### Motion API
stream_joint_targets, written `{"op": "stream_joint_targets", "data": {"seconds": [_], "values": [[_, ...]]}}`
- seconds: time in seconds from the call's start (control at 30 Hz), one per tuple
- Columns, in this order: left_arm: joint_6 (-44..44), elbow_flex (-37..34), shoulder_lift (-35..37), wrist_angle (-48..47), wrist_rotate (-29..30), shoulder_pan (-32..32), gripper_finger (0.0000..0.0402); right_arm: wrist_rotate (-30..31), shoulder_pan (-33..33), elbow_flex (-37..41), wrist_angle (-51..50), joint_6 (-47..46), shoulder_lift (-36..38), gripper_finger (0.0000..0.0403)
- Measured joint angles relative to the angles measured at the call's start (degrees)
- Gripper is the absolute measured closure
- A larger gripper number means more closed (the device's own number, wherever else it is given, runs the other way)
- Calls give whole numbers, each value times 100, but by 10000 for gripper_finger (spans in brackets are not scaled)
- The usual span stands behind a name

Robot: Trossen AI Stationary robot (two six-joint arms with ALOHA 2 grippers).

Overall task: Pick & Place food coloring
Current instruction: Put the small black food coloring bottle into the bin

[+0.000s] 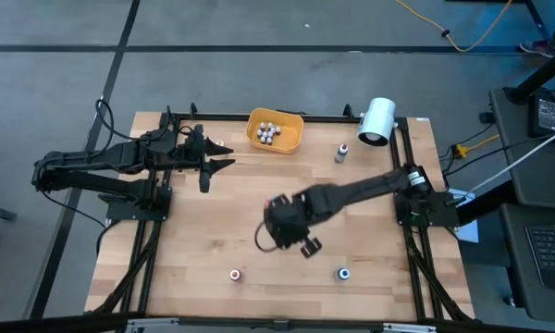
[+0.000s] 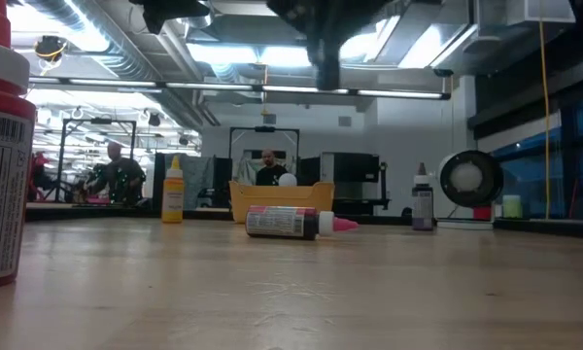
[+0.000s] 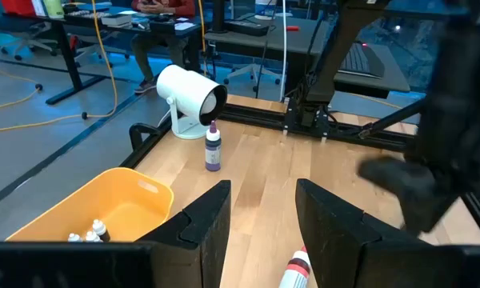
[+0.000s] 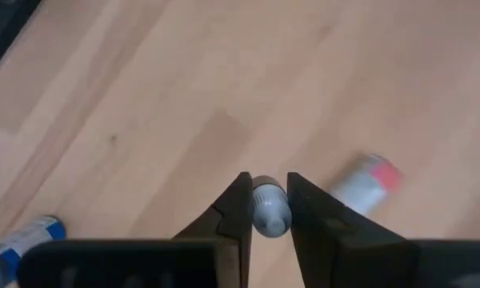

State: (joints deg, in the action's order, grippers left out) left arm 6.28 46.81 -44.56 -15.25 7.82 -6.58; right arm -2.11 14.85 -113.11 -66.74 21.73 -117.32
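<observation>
Your right gripper [image 4: 268,210], mid-desk [image 1: 203,231] below the orange bowl [image 1: 276,130], pinches a grey-capped bottle [image 4: 270,210]. Your left gripper [image 3: 262,216], beside that bowl, stands part-open, empty.

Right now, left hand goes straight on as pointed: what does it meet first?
Probably nothing close ahead of the left hand; it would pass well above the table, over the upright purple bottle too.

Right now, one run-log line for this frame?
right end effector: shut on grey-capped bottle, mid-table | left end effector: open, waiting near orange bowl | bowl: several bottles in
</observation>
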Motion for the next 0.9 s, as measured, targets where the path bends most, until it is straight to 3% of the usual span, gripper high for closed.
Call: {"op": "stream_joint_targets", "data": {"seconds": [0.4,0.57,0.9], "values": [[0,0,0,0,1,1,263,7,-1353,-1675,-1228,155,0,329],[1,0,0,0,-1,-1,263,9,-1843,-1879,-1637,427,0,340],[1,0,0,0,1,0,263,-53,-2732,-1883,-1522,540,-2,336]]}}
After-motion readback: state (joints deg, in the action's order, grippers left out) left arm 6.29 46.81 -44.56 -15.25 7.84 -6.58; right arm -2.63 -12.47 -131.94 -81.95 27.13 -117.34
